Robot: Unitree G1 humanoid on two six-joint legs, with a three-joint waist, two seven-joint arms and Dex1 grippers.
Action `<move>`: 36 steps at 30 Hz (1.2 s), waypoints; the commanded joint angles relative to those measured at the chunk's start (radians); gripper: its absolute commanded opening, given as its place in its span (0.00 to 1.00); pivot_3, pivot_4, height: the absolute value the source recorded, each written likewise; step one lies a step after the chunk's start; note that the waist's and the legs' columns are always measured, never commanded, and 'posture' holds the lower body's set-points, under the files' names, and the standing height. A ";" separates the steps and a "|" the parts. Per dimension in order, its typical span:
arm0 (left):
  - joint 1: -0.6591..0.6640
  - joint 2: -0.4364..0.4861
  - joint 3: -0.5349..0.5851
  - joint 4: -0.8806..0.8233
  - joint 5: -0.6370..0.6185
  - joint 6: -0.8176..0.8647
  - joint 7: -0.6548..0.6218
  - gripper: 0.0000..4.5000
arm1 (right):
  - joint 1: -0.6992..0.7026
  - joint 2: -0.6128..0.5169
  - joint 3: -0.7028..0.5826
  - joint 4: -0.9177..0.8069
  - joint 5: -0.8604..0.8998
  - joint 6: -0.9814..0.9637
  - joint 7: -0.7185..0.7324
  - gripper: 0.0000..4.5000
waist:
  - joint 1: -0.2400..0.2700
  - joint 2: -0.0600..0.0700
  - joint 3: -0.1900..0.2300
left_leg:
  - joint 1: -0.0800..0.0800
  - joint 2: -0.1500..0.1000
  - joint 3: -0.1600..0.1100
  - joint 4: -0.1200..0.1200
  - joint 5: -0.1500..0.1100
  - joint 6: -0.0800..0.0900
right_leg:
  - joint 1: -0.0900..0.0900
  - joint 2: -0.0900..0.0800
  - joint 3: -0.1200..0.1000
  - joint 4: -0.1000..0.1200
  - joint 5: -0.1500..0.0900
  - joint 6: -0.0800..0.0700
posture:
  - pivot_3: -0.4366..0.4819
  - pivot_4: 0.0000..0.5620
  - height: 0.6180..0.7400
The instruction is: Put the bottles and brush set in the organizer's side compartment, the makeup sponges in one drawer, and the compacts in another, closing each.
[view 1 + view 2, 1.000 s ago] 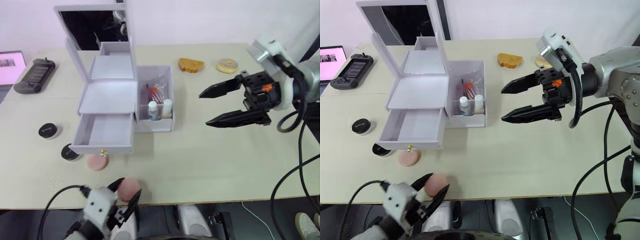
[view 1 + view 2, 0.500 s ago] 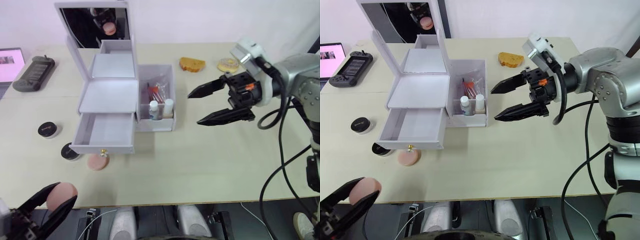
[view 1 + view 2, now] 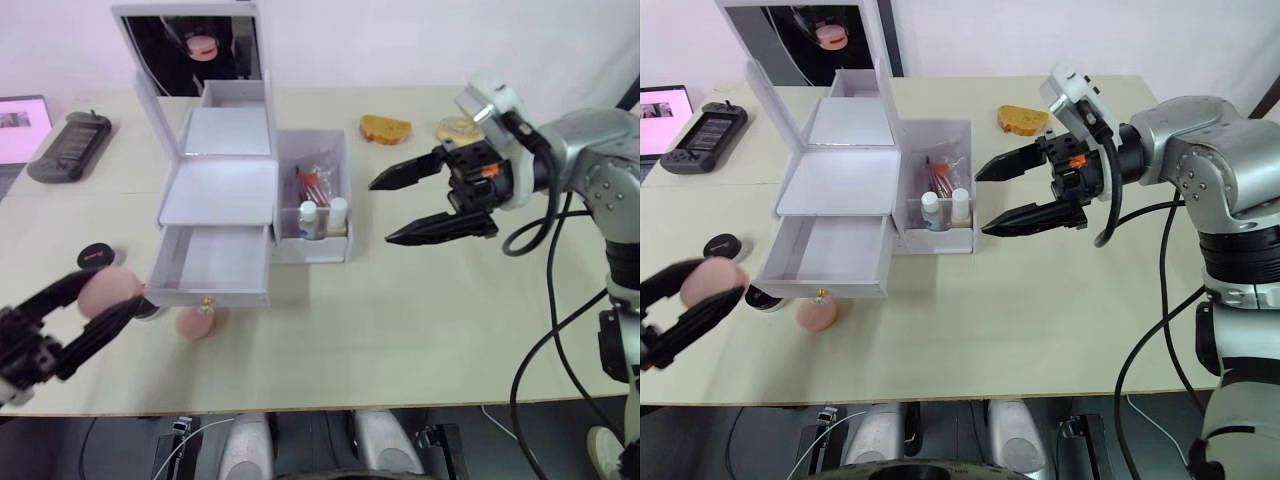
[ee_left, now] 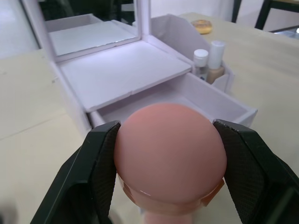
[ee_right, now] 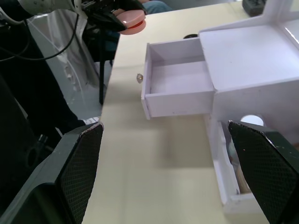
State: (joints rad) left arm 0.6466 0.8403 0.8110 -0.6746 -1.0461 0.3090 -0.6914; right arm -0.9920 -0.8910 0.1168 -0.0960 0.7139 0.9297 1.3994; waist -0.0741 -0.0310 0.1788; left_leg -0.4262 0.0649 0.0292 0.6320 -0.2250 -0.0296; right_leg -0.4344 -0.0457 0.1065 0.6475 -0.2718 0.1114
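Note:
The white organizer (image 3: 217, 190) stands with its mirror lid up and its lowest drawer (image 3: 210, 265) pulled out, bare inside. Two bottles (image 3: 320, 216) and a bagged brush set (image 3: 312, 180) sit in its side compartment. My left gripper (image 3: 95, 300) is shut on a pink makeup sponge (image 4: 170, 154), held just left of the drawer's front corner. Another pink sponge (image 3: 195, 322) lies on the table before the drawer. Two black compacts (image 3: 95, 255) (image 3: 762, 298) lie left of it, one partly hidden. My right gripper (image 3: 380, 212) hovers open, right of the side compartment.
A slice of bread (image 3: 384, 129) and a doughnut (image 3: 455, 129) lie at the back right. A dark handheld console (image 3: 68, 148) and a lit screen (image 3: 20, 125) sit at the far left. The table's front edge (image 3: 330, 408) runs some way below the loose sponge.
My left gripper has risen from the table's front edge to beside the open drawer, still holding the sponge. The right gripper has edged left toward the organizer.

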 commanded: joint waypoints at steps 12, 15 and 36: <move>-0.576 0.067 -0.424 -0.001 0.048 0.302 0.294 0.61 | 0.063 -0.043 -0.129 -0.123 0.062 0.058 -0.105 1.00 | 0.006 0.000 0.000 | 0.001 0.000 -0.002 0.001 0.000 0.000 | 0.003 0.001 -0.001 0.002 0.000 0.000 | 0.48 0.27 1.00; -0.637 0.062 -0.460 0.003 0.064 0.339 0.317 0.61 | 0.073 -0.047 -0.141 -0.137 0.075 0.067 -0.120 1.00 | 0.004 0.000 0.000 | 0.002 0.000 -0.002 0.001 0.000 0.000 | 0.003 0.002 -0.001 0.002 0.002 0.004 | 0.48 0.27 1.00; -0.507 0.010 -0.299 0.049 0.177 0.353 0.185 0.61 | 0.072 -0.043 -0.138 -0.141 0.090 0.059 -0.130 1.00 | 0.005 0.000 0.000 | 0.002 0.000 -0.004 0.001 0.000 0.000 | 0.004 0.002 -0.001 0.002 0.000 0.001 | 0.48 0.27 1.00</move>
State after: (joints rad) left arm 0.1336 0.8536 0.4942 -0.6027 -0.8797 0.6716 -0.4981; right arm -0.8938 -0.9240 -0.0029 -0.2286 0.7913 0.9970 1.2635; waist -0.0691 -0.0307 0.1792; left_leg -0.4244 0.0650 0.0254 0.6325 -0.2246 -0.0297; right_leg -0.4307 -0.0438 0.1050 0.6495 -0.2713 0.1122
